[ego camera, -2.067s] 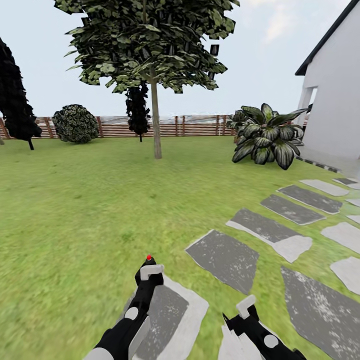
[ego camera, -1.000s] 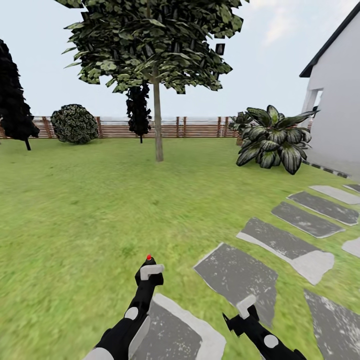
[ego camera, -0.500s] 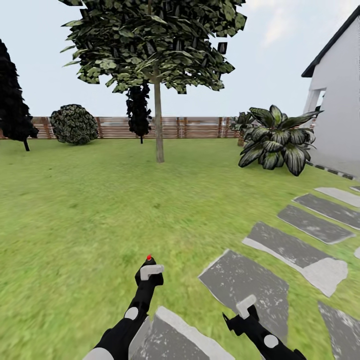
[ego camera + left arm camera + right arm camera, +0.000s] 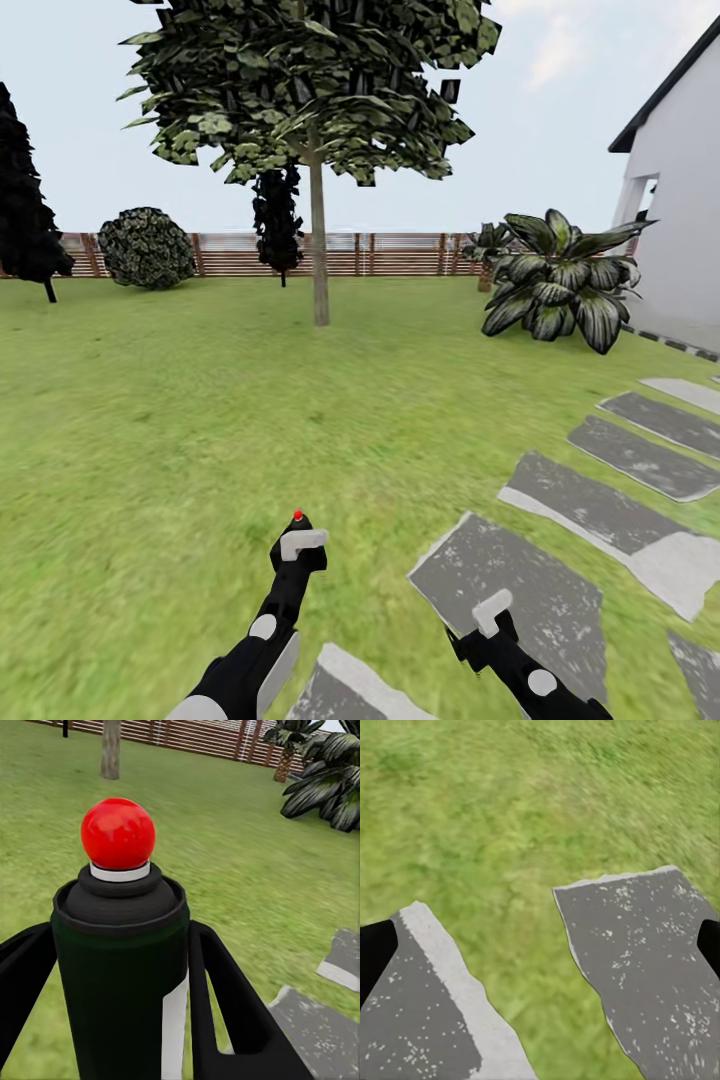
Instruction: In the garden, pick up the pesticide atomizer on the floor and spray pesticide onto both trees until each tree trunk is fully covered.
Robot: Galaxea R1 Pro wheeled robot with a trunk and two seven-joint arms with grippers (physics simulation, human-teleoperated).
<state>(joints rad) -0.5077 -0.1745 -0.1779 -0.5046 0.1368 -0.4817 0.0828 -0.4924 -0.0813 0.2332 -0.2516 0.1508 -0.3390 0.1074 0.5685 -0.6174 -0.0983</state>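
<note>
The pesticide atomizer (image 4: pixel 298 522), a dark bottle with a red dot on top, stands upright in my left gripper (image 4: pixel 297 545), low in the head view over the lawn. In the left wrist view the atomizer (image 4: pixel 120 975) sits close between both black fingers (image 4: pixel 225 997), red ball up. One tree (image 4: pixel 300 90) with a straight grey-brown trunk (image 4: pixel 320 270) stands far ahead near the fence; that trunk (image 4: pixel 111 750) also shows beyond the bottle. My right gripper (image 4: pixel 490 612) hangs open and empty over stepping stones, its fingers (image 4: pixel 375 952) wide apart.
Grey stepping stones (image 4: pixel 500 580) run from under my arms toward the white house (image 4: pixel 685 210) at right. A broad-leaf plant (image 4: pixel 555 285) stands by the house. A brown slat fence (image 4: pixel 400 255), a round bush (image 4: pixel 150 247) and dark cypress columns (image 4: pixel 25 200) line the lawn's far edge.
The whole view has shifted: the stepping stones slid down and to the right and the tree looms slightly larger. Both arms keep their pose, the left still holding the atomizer.
</note>
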